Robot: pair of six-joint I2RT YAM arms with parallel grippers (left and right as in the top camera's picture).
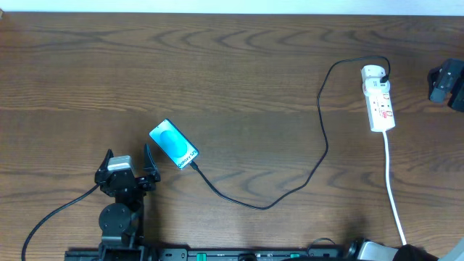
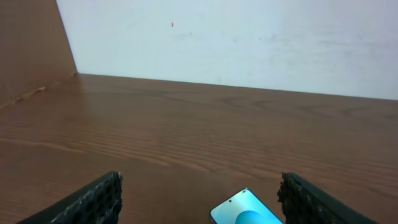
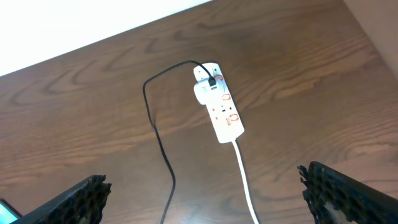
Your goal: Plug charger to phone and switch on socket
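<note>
Across the dark wooden tabletop (image 1: 232,65), my left gripper (image 2: 200,180) and right gripper (image 3: 202,175) gape empty, and snagging the thin black charger cable (image 1: 326,141) could drag the flat light-blue smartphone (image 1: 173,144) at lower left.

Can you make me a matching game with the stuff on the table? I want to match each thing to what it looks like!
Things:
1. phone
2. charger
3. socket
4. left gripper

Looks:
A. white with red marks
B. long, thin and black
C. light-blue screen
D. open, holding nothing

Pairs: 1-C, 2-B, 3-A, 4-D
</note>
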